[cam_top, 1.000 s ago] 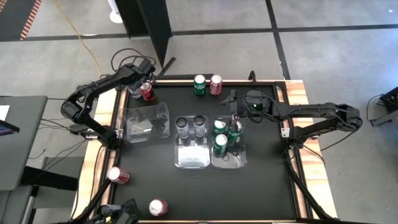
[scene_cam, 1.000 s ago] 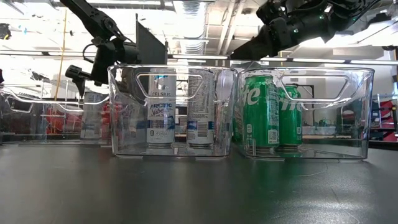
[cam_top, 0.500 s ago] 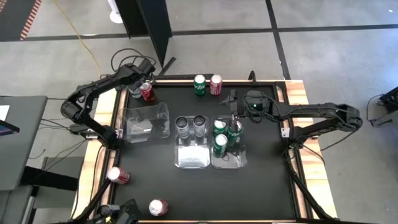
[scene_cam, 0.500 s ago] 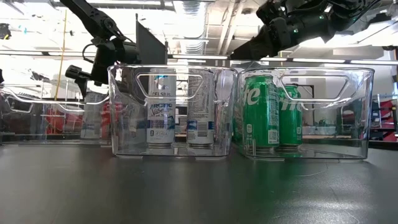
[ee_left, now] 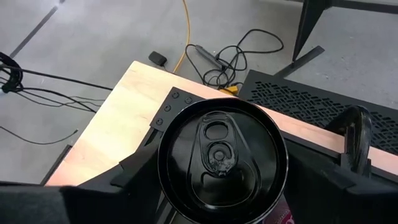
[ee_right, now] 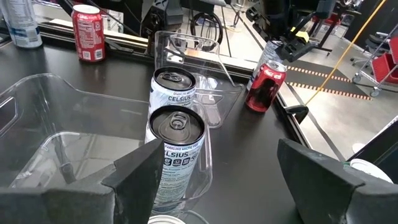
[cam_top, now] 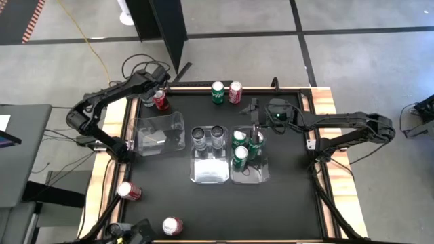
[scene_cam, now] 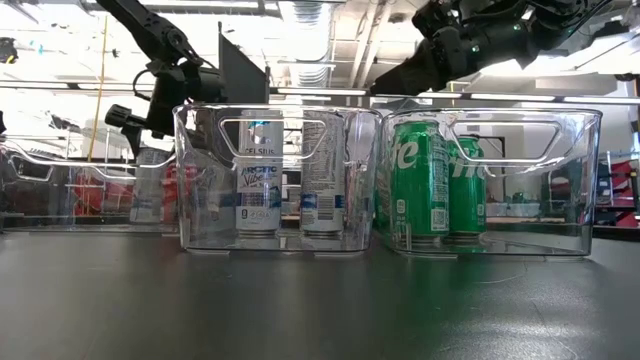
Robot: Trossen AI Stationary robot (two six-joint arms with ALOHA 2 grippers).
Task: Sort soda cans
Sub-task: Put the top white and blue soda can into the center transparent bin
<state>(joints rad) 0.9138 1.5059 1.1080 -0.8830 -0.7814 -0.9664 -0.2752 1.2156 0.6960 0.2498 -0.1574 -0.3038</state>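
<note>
A silver-grey soda can (ee_left: 222,158) stands at the table's far left corner, and my left gripper (cam_top: 150,97) is shut on it. A red can (cam_top: 161,101) stands right beside it. My right gripper (cam_top: 256,124) hovers open above the right clear bin (cam_top: 261,177), which holds three green cans (cam_top: 240,156). The middle bin (cam_top: 209,175) holds two silver cans (cam_top: 208,135). Loose on the table stand a green can (cam_top: 218,91) and a red one (cam_top: 235,91) at the far edge, and two red cans (cam_top: 129,191) (cam_top: 171,226) at the near left. My left gripper pinches the silver-grey can between its two fingers (ee_left: 134,180), one on each side of the wall just under the top rim (ee_left: 163,180). The fingers come slanting down from above. The can is upright; its foot is hidden.
A third clear bin (cam_top: 161,133) with no cans in it stands left of the middle bin. The table's wooden rim (ee_left: 118,118) runs close behind the held can. Cables lie on the floor beyond the corner.
</note>
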